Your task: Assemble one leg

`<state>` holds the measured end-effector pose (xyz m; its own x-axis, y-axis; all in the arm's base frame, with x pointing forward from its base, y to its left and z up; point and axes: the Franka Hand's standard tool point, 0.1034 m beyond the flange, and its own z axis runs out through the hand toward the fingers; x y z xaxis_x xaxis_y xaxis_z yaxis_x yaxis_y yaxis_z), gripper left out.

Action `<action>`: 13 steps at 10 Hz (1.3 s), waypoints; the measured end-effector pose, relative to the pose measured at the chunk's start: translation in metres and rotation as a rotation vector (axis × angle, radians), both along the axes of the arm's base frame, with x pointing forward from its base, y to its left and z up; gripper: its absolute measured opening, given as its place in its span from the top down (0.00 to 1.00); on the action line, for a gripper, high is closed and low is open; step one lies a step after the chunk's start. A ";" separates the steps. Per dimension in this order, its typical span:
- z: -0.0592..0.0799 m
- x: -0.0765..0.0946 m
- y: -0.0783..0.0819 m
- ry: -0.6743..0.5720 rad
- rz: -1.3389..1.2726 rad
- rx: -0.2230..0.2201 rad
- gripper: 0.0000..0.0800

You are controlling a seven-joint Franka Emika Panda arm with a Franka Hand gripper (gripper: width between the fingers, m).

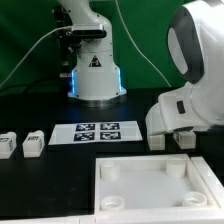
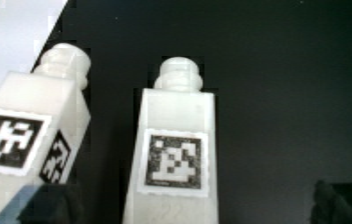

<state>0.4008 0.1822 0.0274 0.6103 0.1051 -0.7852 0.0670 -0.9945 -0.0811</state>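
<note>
- two legs lie side by side, just apart, under the wrist camera; i want the leg (image 2: 176, 150), tag up, not the second leg (image 2: 31, 115).
- gripper (image 1: 171, 138) hovers over them near the plate (image 1: 150, 195); fingers (image 2: 343, 200) look released, nothing held.
- step, as i read it: lining up the pick.
- next: drop, pinch the long sides, carry it peg-first to a plate socket.
- no readable words, only square tags on the legs and the marker board (image 1: 95, 131).

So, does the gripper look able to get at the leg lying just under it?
Probably yes: the gripper hangs open over the leg and nothing covers it, though a second leg lies close beside it.
</note>
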 end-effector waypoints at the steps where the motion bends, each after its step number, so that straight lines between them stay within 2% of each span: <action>1: -0.004 -0.004 -0.001 -0.003 -0.001 -0.001 0.19; 4: -0.015 -0.014 -0.001 -0.006 -0.002 -0.002 0.19; 6: -0.016 -0.016 -0.001 -0.004 -0.002 -0.003 0.19; 8: -0.016 -0.016 -0.001 -0.004 -0.002 -0.003 0.50; 9: -0.016 -0.016 -0.001 -0.003 -0.002 -0.003 0.50; 10: -0.016 -0.016 -0.001 -0.003 -0.002 -0.003 0.64; 13: -0.016 -0.016 -0.001 -0.003 -0.002 -0.003 0.64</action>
<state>0.3851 0.1813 0.0118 0.6130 0.1016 -0.7835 0.0656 -0.9948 -0.0777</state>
